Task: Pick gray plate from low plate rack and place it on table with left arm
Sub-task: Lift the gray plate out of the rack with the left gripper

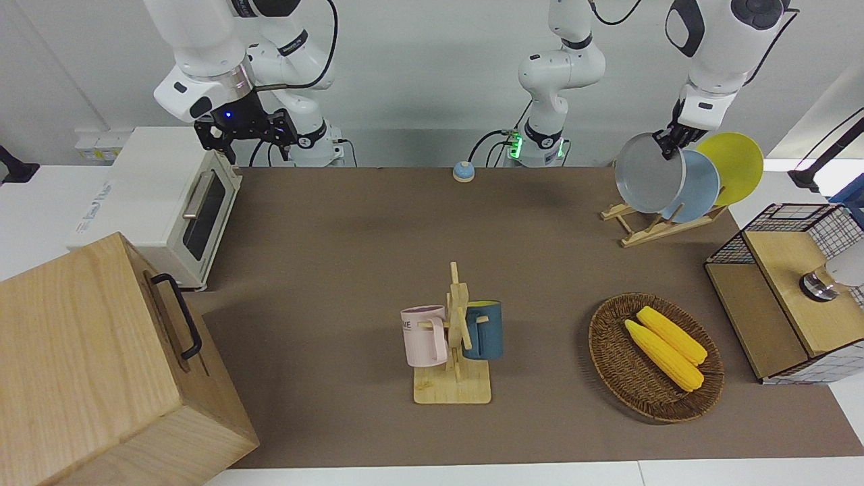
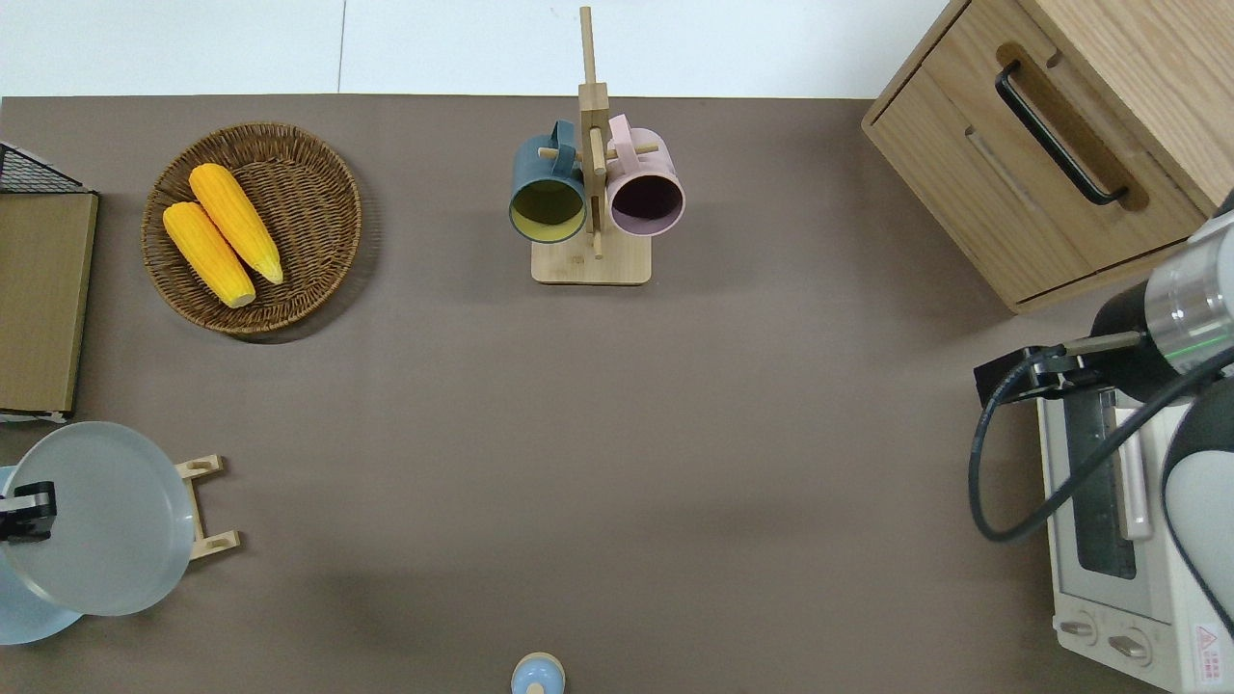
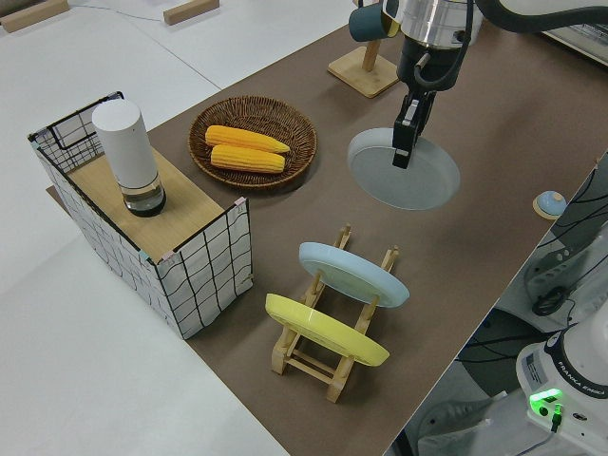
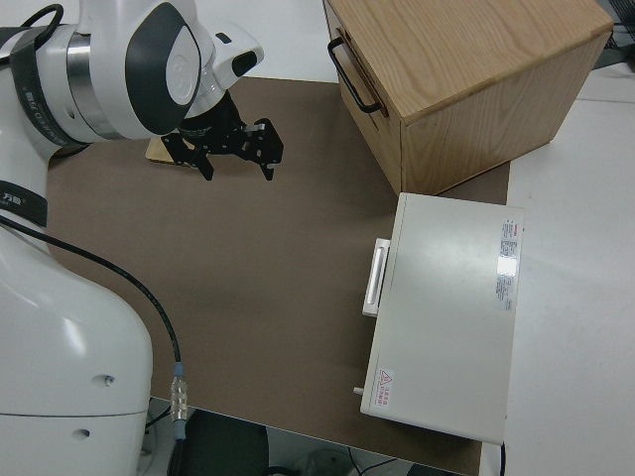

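In the front view a pale wooden cabinet with a black handle stands at the right arm's end of the table. Just nearer to the robots sits a white toaster oven; gray lettering runs along its side, too small to read, and the overhead view shows a red warning sticker on its top. The right arm is parked, its right gripper with the fingers spread apart.

Mid-table stands a wooden mug stand carrying a pink mug and a dark blue mug. The pink mug bears dark letters that seem to end in "ME". Near the robots' edge sits a small blue bell.

Toward the left arm's end, a wicker basket holds two ears of yellow corn. The left gripper is clamped on the upper rim of the gray plate, which hangs tilted in the air, clear of the pegs. In the overhead view the gray plate is over the low plate rack and the light blue plate. The light blue plate and a yellow plate lean in the rack. At the table's end a wire crate with a wooden lid holds a white cylinder.
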Robot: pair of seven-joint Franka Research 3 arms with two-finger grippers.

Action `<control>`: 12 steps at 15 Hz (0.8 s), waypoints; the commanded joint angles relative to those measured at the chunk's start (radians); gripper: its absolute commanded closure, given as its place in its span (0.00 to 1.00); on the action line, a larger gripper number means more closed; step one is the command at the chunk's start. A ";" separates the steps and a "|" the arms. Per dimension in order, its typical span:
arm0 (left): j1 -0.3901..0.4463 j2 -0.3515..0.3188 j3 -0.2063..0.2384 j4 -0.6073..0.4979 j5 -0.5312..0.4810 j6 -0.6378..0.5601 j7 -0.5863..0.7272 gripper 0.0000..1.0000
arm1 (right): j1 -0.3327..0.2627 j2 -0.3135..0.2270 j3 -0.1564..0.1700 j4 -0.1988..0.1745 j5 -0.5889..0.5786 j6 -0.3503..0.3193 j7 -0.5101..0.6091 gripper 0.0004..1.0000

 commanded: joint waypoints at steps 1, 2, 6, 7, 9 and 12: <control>-0.037 0.008 0.008 -0.003 -0.127 -0.004 0.009 0.99 | -0.023 -0.002 0.021 0.006 -0.006 -0.011 0.012 0.02; -0.058 0.026 0.008 -0.003 -0.171 -0.001 0.009 0.99 | -0.023 -0.002 0.020 0.007 -0.006 -0.011 0.012 0.02; -0.120 0.064 0.008 -0.019 -0.355 0.054 0.028 0.99 | -0.023 -0.002 0.021 0.006 -0.006 -0.011 0.012 0.02; -0.129 0.070 0.008 -0.033 -0.403 0.075 0.029 0.99 | -0.023 -0.002 0.021 0.007 -0.006 -0.011 0.012 0.02; -0.155 0.084 0.008 -0.056 -0.471 0.114 0.069 0.99 | -0.023 -0.002 0.020 0.006 -0.006 -0.011 0.012 0.02; -0.150 0.126 0.010 -0.087 -0.596 0.163 0.193 0.98 | -0.023 -0.002 0.021 0.007 -0.006 -0.011 0.012 0.02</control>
